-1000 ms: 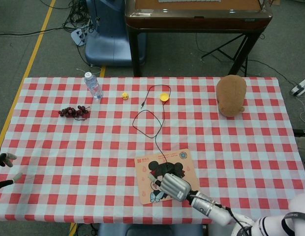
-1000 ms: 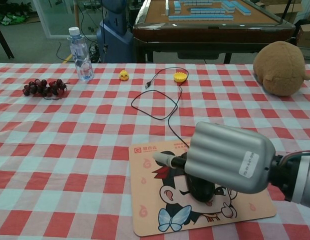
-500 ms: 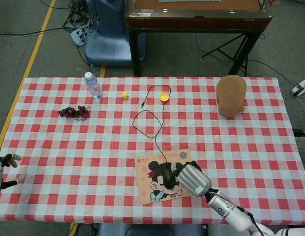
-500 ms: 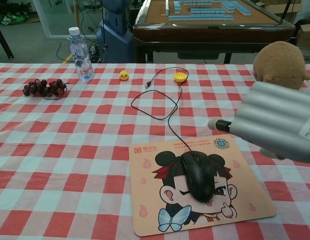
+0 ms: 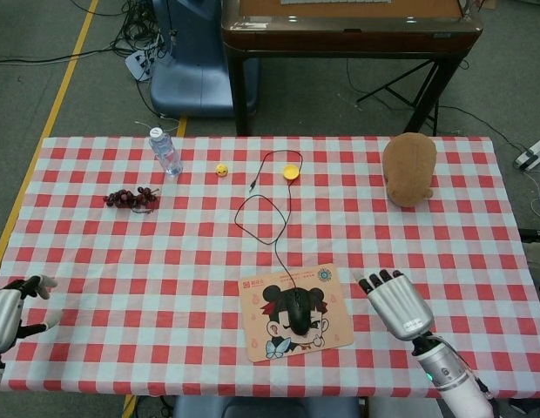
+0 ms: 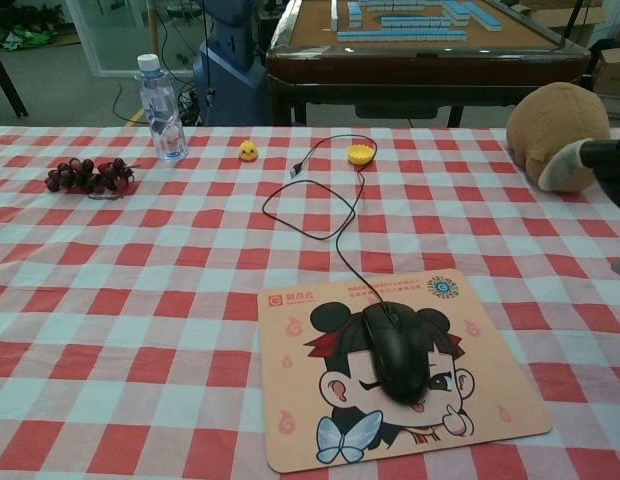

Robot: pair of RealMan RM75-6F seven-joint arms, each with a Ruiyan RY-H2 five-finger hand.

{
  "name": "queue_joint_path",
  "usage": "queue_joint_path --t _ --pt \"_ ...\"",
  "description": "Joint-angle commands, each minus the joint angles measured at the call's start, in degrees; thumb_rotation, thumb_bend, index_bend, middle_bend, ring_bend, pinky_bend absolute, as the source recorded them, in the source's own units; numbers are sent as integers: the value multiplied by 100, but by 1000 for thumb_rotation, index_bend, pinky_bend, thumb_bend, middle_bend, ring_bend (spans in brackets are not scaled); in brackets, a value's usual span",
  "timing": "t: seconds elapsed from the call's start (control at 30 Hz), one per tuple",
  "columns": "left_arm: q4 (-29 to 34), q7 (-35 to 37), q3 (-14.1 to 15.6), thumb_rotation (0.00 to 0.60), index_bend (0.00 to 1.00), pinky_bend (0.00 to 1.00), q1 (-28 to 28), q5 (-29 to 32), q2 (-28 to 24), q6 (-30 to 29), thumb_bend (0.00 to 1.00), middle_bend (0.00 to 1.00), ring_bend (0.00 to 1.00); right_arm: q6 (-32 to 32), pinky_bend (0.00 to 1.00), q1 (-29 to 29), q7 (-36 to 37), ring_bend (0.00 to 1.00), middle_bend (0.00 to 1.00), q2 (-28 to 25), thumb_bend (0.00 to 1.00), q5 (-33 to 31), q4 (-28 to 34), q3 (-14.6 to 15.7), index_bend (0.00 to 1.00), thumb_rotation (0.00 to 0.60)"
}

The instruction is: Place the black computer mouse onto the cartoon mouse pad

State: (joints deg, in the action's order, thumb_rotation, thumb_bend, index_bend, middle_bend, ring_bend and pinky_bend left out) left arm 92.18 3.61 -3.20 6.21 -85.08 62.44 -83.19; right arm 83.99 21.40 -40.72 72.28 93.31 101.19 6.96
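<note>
The black computer mouse [image 5: 300, 309] [image 6: 400, 352] lies in the middle of the cartoon mouse pad [image 5: 256, 323] [image 6: 300, 400], near the table's front edge. Its black cable [image 5: 279, 228] [image 6: 339, 235] loops back toward the far side. My right hand [image 5: 397, 302] hovers to the right of the pad, fingers apart, holding nothing; the chest view shows only its edge [image 6: 610, 158] at the right border. My left hand [image 5: 10, 306] sits off the table's front left corner, fingers apart and empty.
A water bottle [image 5: 165, 151] [image 6: 161, 108], a bunch of dark grapes [image 5: 129, 198] [image 6: 86, 175], a small yellow duck [image 5: 221, 170] [image 6: 248, 151] and a yellow cap [image 5: 291, 171] [image 6: 361, 154] stand along the far side. A brown plush toy [image 5: 409, 169] [image 6: 555, 122] sits far right.
My right hand let go of the mouse, lifted off it and drew away to the right of the pad. The mouse stays on the pad. My left hand shifted slightly.
</note>
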Motion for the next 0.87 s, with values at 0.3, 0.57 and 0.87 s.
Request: queue_joint_path --t 0.3,0.57,0.87 --pt "201 320 226 600 520 637 45 -441 -135 32 98 535 488 1438 658 -1119 2322 529 621 -252 57 -233 -1066 -455 394 600" --pt "134 329 346 600 520 637 80 -505 -91 172 98 535 489 1634 658 -1482 3173 528 621 -211 73 -623 -1635 -759 403 600" --pt "-27 245 277 600 521 638 140 -432 80 179 98 535 490 1446 658 -1641 3708 528 615 -373 78 -909 -1814 -1004 403 600"
